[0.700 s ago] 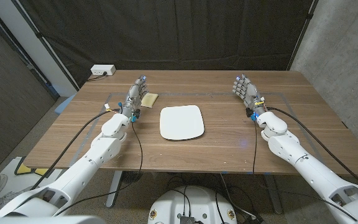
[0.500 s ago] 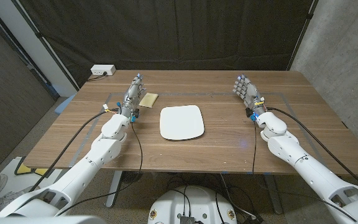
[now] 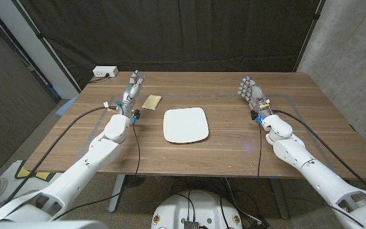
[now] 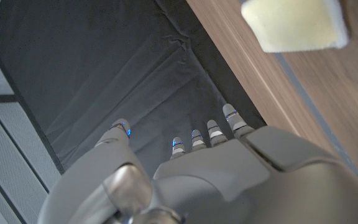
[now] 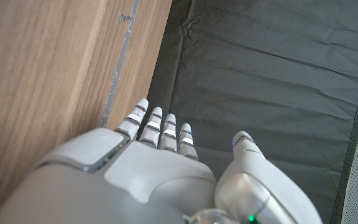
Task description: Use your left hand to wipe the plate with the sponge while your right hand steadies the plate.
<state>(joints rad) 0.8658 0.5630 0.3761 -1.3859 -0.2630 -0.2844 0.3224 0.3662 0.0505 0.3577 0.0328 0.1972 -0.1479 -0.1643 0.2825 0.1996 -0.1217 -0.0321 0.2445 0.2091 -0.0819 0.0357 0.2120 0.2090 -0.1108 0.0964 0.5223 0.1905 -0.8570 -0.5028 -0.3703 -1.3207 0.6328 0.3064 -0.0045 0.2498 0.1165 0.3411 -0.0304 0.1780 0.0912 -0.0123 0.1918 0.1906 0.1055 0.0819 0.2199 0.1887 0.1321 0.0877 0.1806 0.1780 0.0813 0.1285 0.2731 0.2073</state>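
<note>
On the wooden table (image 3: 234,143), near its middle, sits the white plate (image 3: 185,124), rounded-square and bare. Beyond the plate's far left corner lies the yellow sponge (image 3: 151,101), flat on the wood, apart from the plate and from both hands; seen close in the left wrist view as a pale yellow block (image 4: 293,23) near the table's far edge.

Just to the left of the sponge is the left hand (image 3: 131,92), raised on its arm, fingers apart and pointing toward the back of the table, gripping nothing; from the wrist camera (image 4: 191,168) shows fingertips spread against the dark curtain (image 4: 104,93), with the sponge off to one side and not touched.

Toward the table's right side stands the right hand (image 3: 250,92), palm upright, fingers spread and extended, holding nothing, well apart from the plate; from its own wrist camera (image 5: 160,162) shows fingers reaching over the table's far edge toward the curtain.

At the far left corner of the table rests a white power strip (image 3: 105,72). Along the tabletop runs a faint taped outline (image 3: 284,97), framing the work area around plate and sponge
</note>
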